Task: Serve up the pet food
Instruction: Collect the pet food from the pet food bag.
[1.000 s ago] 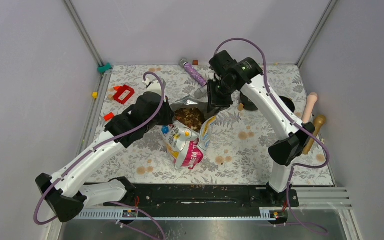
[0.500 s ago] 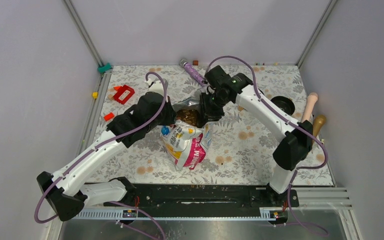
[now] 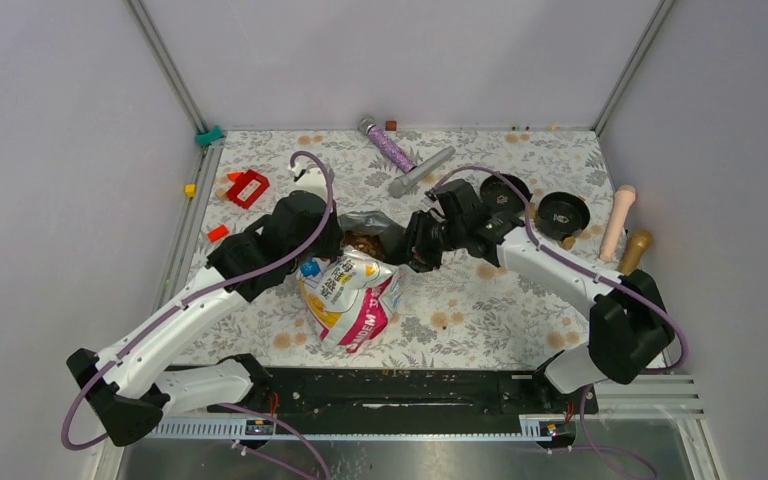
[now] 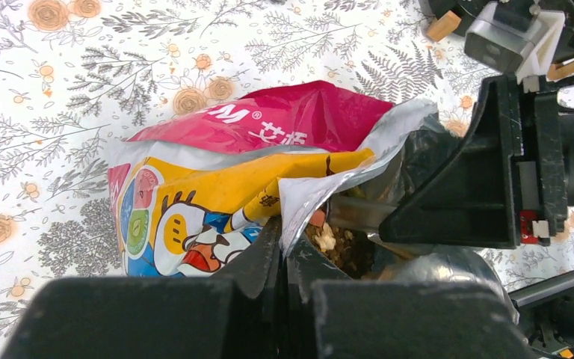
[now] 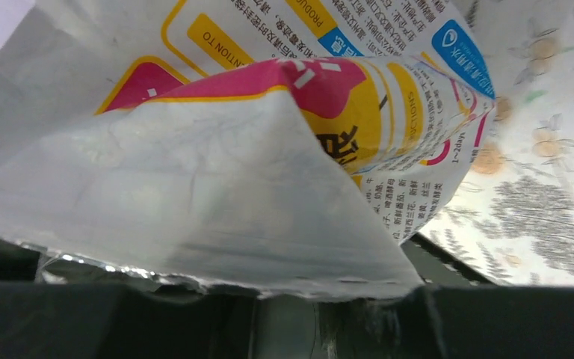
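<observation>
Our left claw [image 4: 284, 241] is pinched tight on the near rim of the bag [image 4: 217, 172], which is held upright over the tabletop [image 3: 490, 290]. Our right claw [image 3: 418, 245] sits at the bag's mouth, jaws partly apart, with the silver flap draped over its fingers [image 5: 194, 318]; we cannot tell whether it grips. The kibble [image 4: 338, 247] is inside the open mouth.
</observation>
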